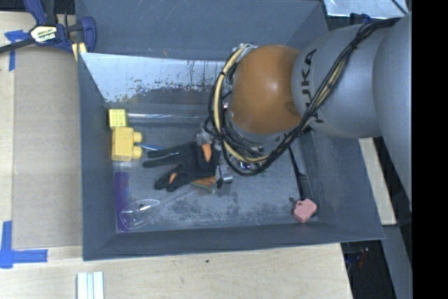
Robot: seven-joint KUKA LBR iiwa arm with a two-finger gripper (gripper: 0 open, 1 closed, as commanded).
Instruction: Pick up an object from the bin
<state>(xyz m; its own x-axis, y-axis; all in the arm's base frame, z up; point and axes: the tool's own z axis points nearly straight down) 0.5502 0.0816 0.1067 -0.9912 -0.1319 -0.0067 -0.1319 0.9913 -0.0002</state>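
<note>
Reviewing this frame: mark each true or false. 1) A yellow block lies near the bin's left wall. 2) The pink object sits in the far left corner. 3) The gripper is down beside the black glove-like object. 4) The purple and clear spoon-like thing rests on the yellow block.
1) True: the yellow block lies by the left wall of the bin.
2) False: the pink object lies at the near right.
3) True: the gripper is at the black glove-like object, mid-bin.
4) False: the purple and clear spoon-like thing lies on the floor, nearer the front left corner.
</note>
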